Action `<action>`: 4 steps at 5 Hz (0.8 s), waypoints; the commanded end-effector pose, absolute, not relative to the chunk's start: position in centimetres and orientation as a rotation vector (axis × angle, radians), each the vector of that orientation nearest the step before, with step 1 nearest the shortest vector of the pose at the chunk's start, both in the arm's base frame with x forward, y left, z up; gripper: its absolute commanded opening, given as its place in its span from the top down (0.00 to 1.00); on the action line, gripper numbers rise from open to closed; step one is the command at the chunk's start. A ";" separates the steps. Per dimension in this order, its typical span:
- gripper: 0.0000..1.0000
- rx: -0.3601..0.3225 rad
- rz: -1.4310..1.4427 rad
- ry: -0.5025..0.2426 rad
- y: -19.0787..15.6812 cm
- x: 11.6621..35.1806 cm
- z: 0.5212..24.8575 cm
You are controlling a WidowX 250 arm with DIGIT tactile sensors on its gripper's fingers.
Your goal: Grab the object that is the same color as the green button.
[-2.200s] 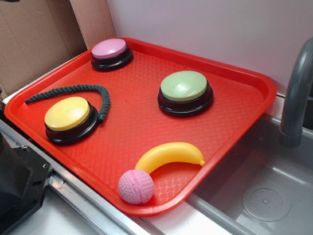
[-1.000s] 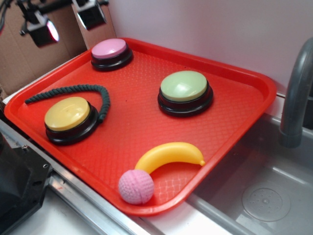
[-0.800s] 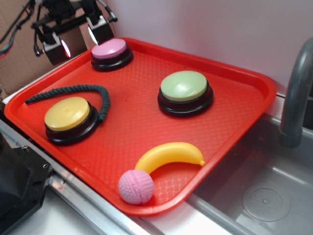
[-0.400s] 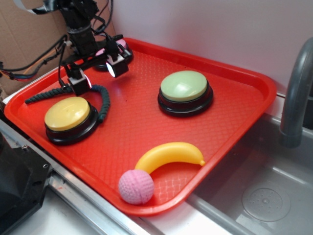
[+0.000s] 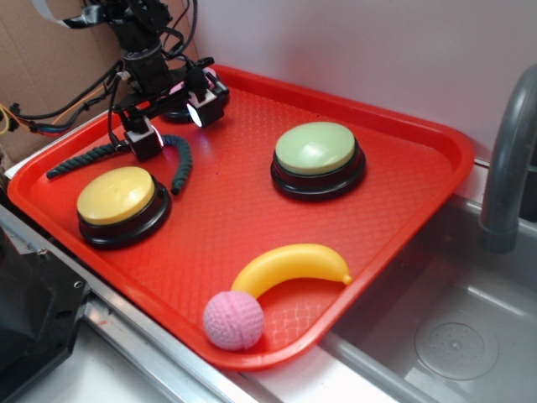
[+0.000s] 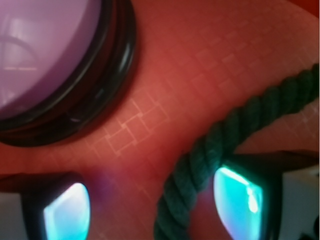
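Claw (image 5: 168, 126) was down at the back-left of the red tray (image 5: 419, 201), fingers spread wide apart, nothing held between them. One finger (image 5: 144, 138) sat low over the dark green rope (image 5: 180, 164), the other finger (image 5: 204, 107) was right beside the pink button (image 5: 180, 109), which the arm and cables mostly hid in the exterior view. Whether the finger actually touched the rope could not be told from outside.

Wrist view: rope (image 6: 215, 145) ran diagonally from upper right down to the bottom edge, lying on the tray floor (image 6: 200, 55) between the two glowing cyan finger pads (image 6: 235, 197), much nearer the right one and possibly brushing it. Both rope ends were cut off there. Pink button (image 6: 45, 55) filled the upper left, dome and black base only partly in frame.

In the exterior view the rope curved around the back of the yellow button (image 5: 117, 197), one end out toward the tray's left rim, the other end hooked down just beside the button's right side; middle stretch hidden behind the claw. Green button (image 5: 317, 151) stood well apart, mid-tray toward the right. Yellow banana (image 5: 294, 264) and pink knit ball (image 5: 233, 321) lay touching near the front rim. Grey faucet (image 5: 508, 159) cut off at the right edge, sink (image 5: 445, 336) below it.
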State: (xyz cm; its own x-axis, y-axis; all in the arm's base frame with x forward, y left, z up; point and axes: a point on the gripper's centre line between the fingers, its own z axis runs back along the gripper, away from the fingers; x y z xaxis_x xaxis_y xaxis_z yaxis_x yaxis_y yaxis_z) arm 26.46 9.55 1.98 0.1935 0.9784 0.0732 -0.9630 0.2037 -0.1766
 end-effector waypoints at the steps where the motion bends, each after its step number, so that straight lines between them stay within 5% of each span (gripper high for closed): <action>1: 1.00 -0.096 1.369 -0.203 10.4 24.9 1.6; 3: 1.00 -0.053 1.327 -0.179 10.1 25.1 2.0; 4: 1.00 -0.018 1.240 -0.235 9.4 25.2 3.0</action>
State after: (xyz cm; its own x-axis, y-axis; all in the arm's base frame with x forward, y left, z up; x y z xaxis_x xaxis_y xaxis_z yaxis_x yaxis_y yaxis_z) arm 25.90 8.85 2.17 0.3113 0.9375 0.1558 -0.9378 0.3296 -0.1092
